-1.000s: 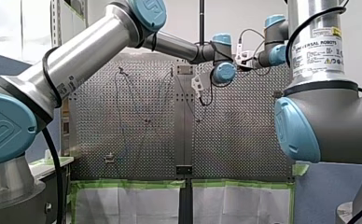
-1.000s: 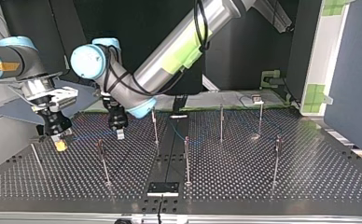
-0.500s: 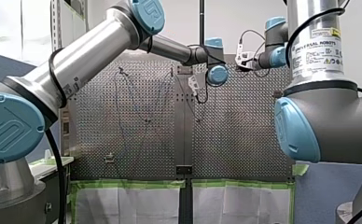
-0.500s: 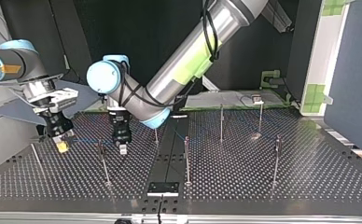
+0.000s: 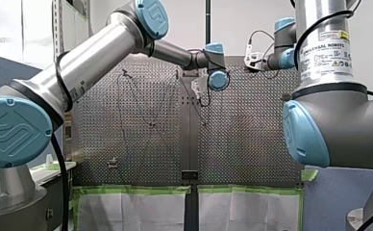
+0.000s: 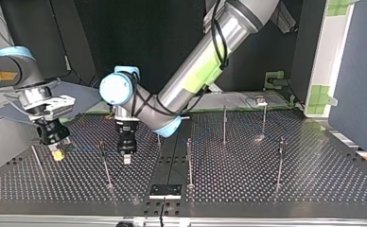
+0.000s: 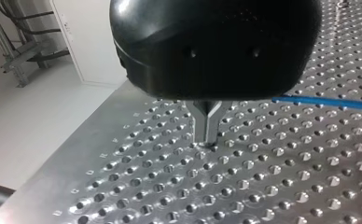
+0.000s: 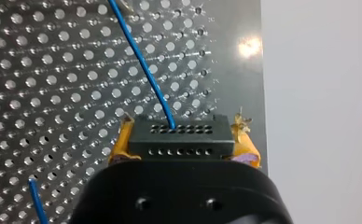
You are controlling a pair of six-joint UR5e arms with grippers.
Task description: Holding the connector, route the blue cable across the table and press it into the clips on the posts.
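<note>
- Two robot arms showed in the top view: my left arm (image 6: 196,61) entered from the upper edge, right of centre, and my right arm (image 6: 11,71) from the left edge.
- There were two grippers, one per arm: my left gripper (image 6: 126,159) and my right gripper (image 6: 57,153).
- Seven thin upright posts (image 6: 189,161) stood spread from left to right across that frame.
- One perforated table (image 6: 314,179) carried them.
- There was one blue cable (image 8: 144,70).
- There was one connector (image 8: 179,137), which was black.
- Two yellow pads (image 8: 122,142) flanked it.
- One black plate (image 6: 165,191) lay at the lower middle.
</note>
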